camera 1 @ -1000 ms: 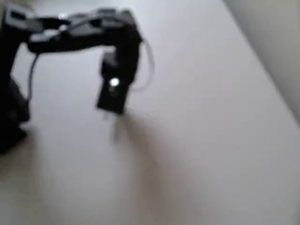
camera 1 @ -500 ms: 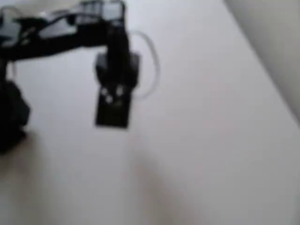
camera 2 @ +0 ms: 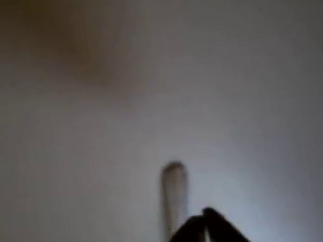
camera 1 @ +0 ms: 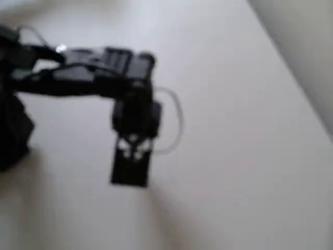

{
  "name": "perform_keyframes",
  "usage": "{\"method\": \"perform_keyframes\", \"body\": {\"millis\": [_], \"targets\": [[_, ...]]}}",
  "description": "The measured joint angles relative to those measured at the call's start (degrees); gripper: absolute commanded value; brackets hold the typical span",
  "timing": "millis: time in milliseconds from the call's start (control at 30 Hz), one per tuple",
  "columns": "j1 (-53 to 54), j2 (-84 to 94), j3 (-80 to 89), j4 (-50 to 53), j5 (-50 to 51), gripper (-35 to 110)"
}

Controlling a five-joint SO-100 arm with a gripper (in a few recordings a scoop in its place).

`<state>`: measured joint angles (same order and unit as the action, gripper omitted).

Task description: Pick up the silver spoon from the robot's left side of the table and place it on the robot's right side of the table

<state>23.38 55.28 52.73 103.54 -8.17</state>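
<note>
The silver spoon point(camera 2: 175, 197) lies beyond the tips of the claw point(camera 2: 204, 229) in the wrist view, its slim pale handle free of the two dark fingers pressed together. It lies on the off-white table point(camera 1: 234, 130). Overhead, the black arm point(camera 1: 78, 78) reaches across the table, blurred

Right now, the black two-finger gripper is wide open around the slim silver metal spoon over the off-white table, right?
Not open. The wrist view shows the black gripper with its jaws pinched shut above the silver spoon, over the off-white table.
</note>
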Motion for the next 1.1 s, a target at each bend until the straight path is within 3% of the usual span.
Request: {"method": "perform_keyframes", "body": {"millis": [333, 567, 1100], "targets": [[-16.1, 0.2, 0.0, 1.5, 5.5, 23], [-21.9, -0.9, 0.0, 1.3, 8.8, 19], [-21.0, -11.3, -1.6, -4.6, 4.4, -2]]}}
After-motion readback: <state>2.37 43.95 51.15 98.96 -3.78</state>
